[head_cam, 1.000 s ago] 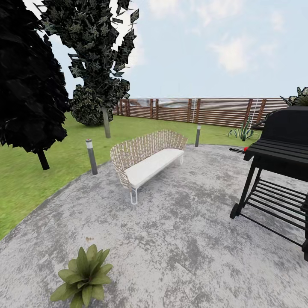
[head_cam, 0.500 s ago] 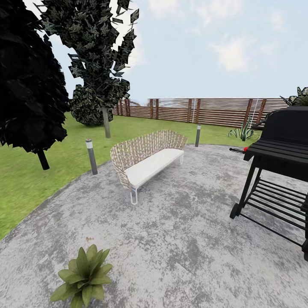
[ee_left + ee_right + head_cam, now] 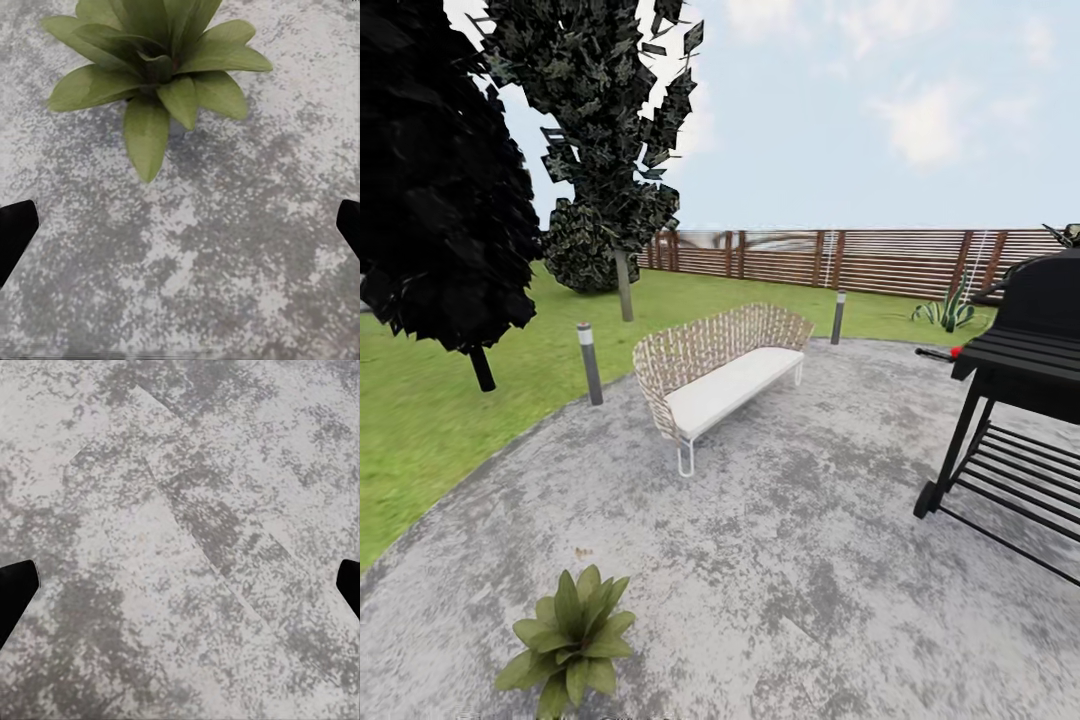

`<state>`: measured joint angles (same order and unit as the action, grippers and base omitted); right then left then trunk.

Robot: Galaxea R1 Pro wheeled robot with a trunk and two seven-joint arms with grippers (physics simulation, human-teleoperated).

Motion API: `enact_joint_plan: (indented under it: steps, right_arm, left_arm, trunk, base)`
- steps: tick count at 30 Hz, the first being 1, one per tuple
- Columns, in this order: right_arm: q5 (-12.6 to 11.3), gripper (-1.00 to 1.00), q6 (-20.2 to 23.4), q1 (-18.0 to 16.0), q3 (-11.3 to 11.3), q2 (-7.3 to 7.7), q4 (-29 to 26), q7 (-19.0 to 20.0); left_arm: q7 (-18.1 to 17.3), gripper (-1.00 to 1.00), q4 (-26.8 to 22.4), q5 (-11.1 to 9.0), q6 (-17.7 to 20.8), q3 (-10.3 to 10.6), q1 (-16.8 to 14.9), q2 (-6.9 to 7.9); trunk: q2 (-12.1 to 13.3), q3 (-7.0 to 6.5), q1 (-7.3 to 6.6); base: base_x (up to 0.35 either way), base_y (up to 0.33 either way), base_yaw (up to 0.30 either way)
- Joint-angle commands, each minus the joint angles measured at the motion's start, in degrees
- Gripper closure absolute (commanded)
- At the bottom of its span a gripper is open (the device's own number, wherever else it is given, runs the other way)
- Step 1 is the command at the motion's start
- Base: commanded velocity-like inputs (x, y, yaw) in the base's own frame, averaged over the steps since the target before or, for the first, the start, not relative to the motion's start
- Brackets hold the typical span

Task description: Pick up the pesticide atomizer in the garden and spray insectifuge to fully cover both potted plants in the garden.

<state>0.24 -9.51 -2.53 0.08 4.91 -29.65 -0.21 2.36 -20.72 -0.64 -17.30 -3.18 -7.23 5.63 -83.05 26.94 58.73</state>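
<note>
Green and broad-leaved, one potted plant (image 3: 568, 643) is sitting low on the mottled grey paving (image 3: 780, 580), close to the paving's near edge and toward its left side in the head view. A bit of a grey pot is showing under the leaves. The left wrist camera is looking down on the same rosette (image 3: 154, 71), its pointed leaves spreading over the stone.

The left gripper (image 3: 180, 229) is showing as two dark fingertips (image 3: 13, 232) standing far apart at opposite sides of that view, spread wide and holding nothing, with bare paving between them and the plant lying beyond them, not touching. The right gripper (image 3: 180, 589) is showing the same way: dark fingertips (image 3: 13, 589) set wide apart over bare grey stone, clasping nothing.

Farther out on the paving, a woven wicker bench (image 3: 715, 370) with a pale seat cushion is standing on thin white legs near the paving's far left edge, well apart from the plant. A black barbecue grill (image 3: 1020, 400) on a wheeled frame is standing at the paving's right side, and a small red-tipped object (image 3: 954, 352) is lying on its side shelf, too small to identify. Two short grey bollard lights are standing at the paving's border, one (image 3: 590, 362) just left of the bench and one (image 3: 838, 316) behind it. Grass (image 3: 450, 440) is stretching away to the left, where dark-leaved trees (image 3: 450, 190) are rising, and a slatted wooden fence (image 3: 840, 260) is running along the far side of the garden under a pale sky.
</note>
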Motion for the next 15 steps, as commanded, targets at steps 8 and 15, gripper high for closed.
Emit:
enact_joint_plan:
  steps: [8,15]
  right_arm:
    - [0.0,-1.00,-0.2,0.0,0.0,0.01,0.1,0.0]
    - [0.0,-1.00,-0.2,0.0,0.0,0.01,0.2,0.0]
  left_arm:
    - [0.0,-1.00,0.1,-0.1,-0.3,-0.1,-0.1,-0.08]
    - [0.0,-1.00,0.1,0.0,-0.3,0.0,-0.1,-0.17]
  trunk:
    - [0.0,0.24,0.00]
    - [0.0,0.43,0.00]
  base:
    - [-0.044,0.000,0.267]
    - [-0.298,0.000,0.270]
